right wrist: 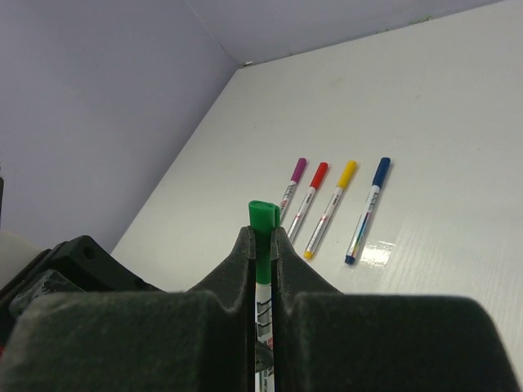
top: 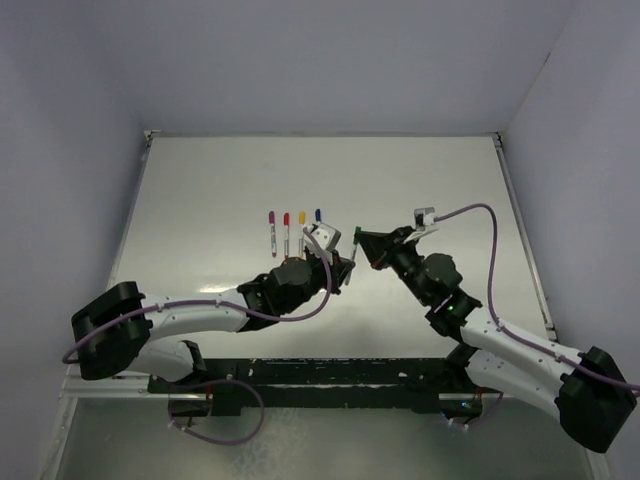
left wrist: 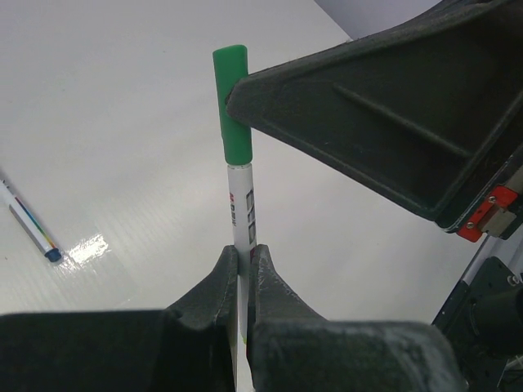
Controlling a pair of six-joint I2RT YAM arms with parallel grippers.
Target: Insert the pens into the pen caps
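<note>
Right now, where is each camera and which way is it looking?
Top camera: above and behind the arms, looking down at the table; both arms show, left end effector and right end effector meeting.
Left wrist camera: on the left arm, looking along the green pen to its green cap; left fingers show.
Right wrist camera: on the right arm, looking across the table at four capped pens; right fingers show.
Shared: both wrist views show the green cap.

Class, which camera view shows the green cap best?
The left wrist view: the green cap stands large and nearly whole atop the white pen. The right wrist view shows the cap with its sides partly covered by right pincer fingers; the top external view shows a tiny green speck.
</note>
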